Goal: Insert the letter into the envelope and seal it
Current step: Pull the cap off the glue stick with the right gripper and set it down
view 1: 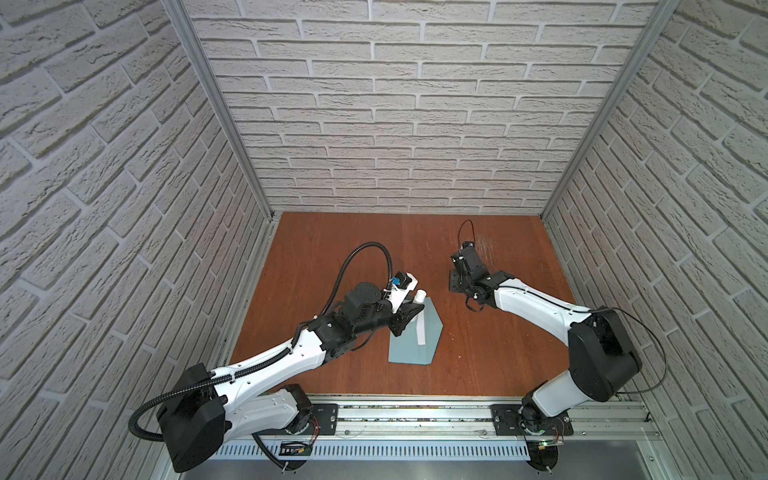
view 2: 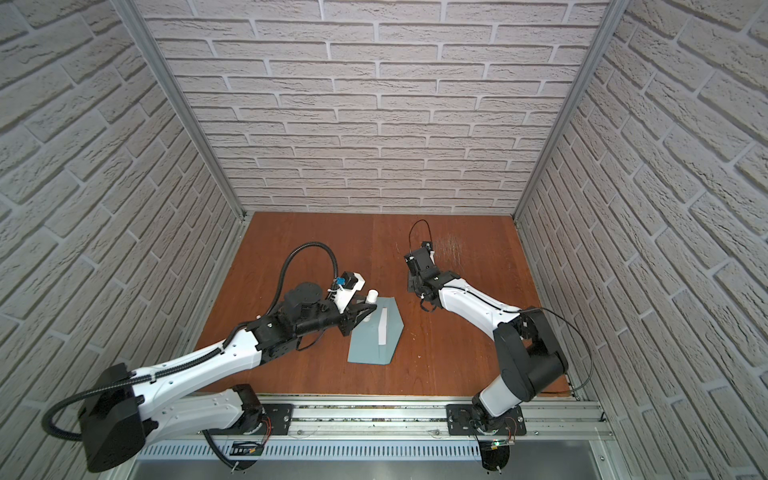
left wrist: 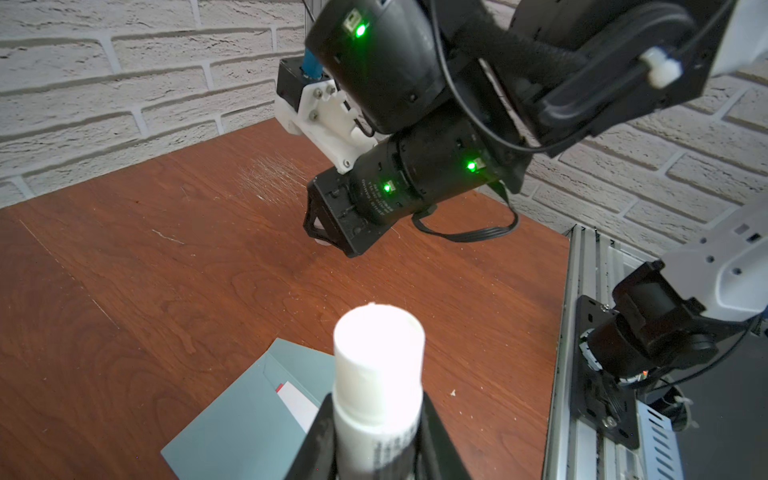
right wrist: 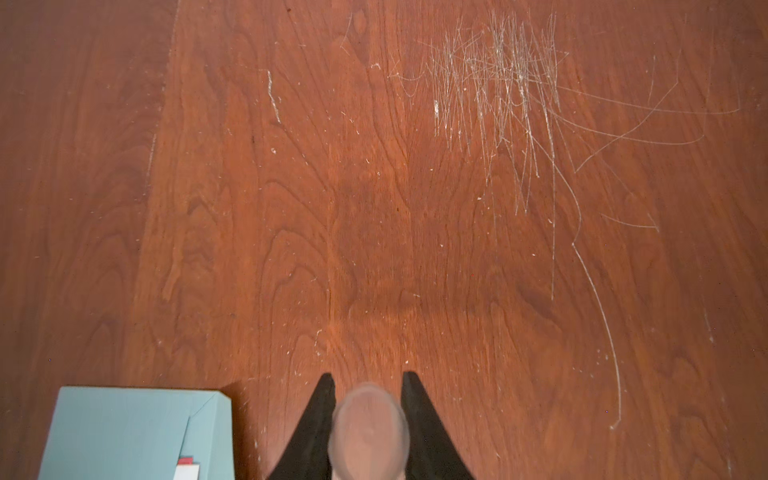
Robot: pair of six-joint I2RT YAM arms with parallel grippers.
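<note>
While the letter (left wrist: 297,401) lies tucked inside the envelope (left wrist: 241,424), only its white end and a red corner showing at the mouth, I judge the insertion done and the sealing in hand. The blue-grey envelope rests flat near the middle of the wooden table (view 1: 498,353). In both top views its pointed flap lies folded open toward the right arm's side, which leaves the flap's inner face bare for glue.

My left gripper (left wrist: 378,419) hangs over the envelope's far end. Its jaws pinch a white stick (left wrist: 378,353), which I take for a glue stick, gripped low on the barrel so the pale tip stands clear and can be brought down onto the paper.

My right gripper (right wrist: 368,386) waits apart from the envelope, low over bare wood just short of a patch of scratches (right wrist: 498,91). Its jaws are closed on a small translucent round piece (right wrist: 368,428), too blurred to name with certainty. I judge it to be the stick's cap, kept aside and out of the way of the flap.
</note>
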